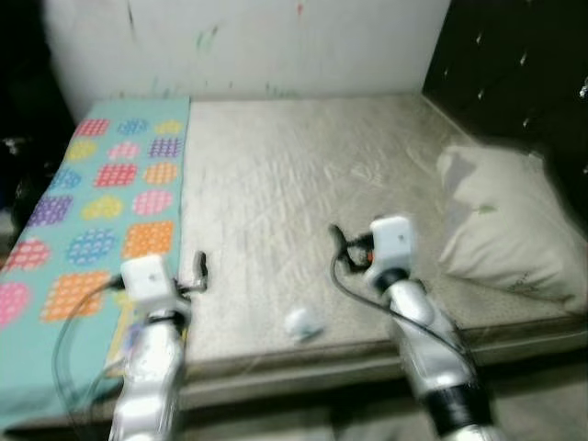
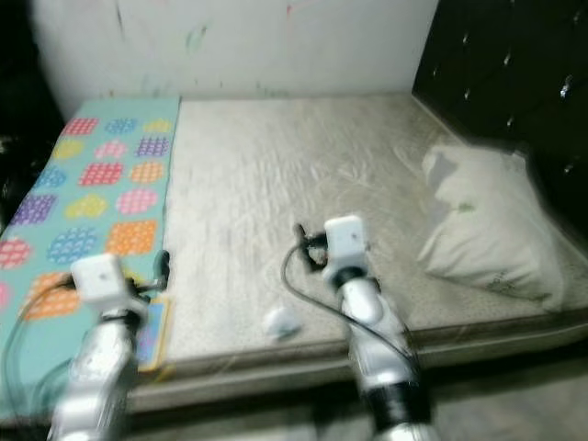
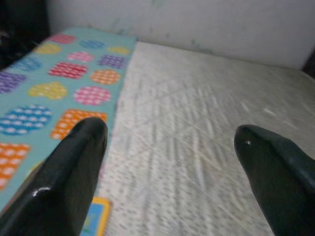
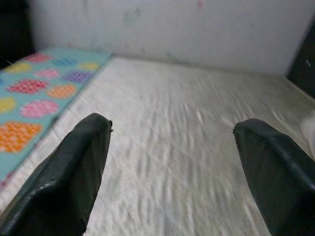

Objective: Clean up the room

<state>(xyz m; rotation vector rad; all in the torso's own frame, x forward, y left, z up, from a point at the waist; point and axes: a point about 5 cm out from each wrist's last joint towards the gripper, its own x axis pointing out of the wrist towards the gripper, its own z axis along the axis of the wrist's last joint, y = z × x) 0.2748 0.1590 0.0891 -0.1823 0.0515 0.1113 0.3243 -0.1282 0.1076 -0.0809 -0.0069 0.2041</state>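
A small white crumpled thing lies on the grey mattress close to its front edge, between my two arms. My left gripper hovers open over the seam where the mattress meets a teal blanket patterned with coloured dotted patches. My right gripper is open too, held above the middle of the mattress, just beyond the white thing and slightly to its right. Nothing sits between either pair of fingers. A flat blue-and-yellow card or book lies by the blanket's edge under my left arm.
A beige pillow leans at the mattress's right side against a dark tufted headboard. A white marked wall closes off the far side. The bed's front edge runs just before me.
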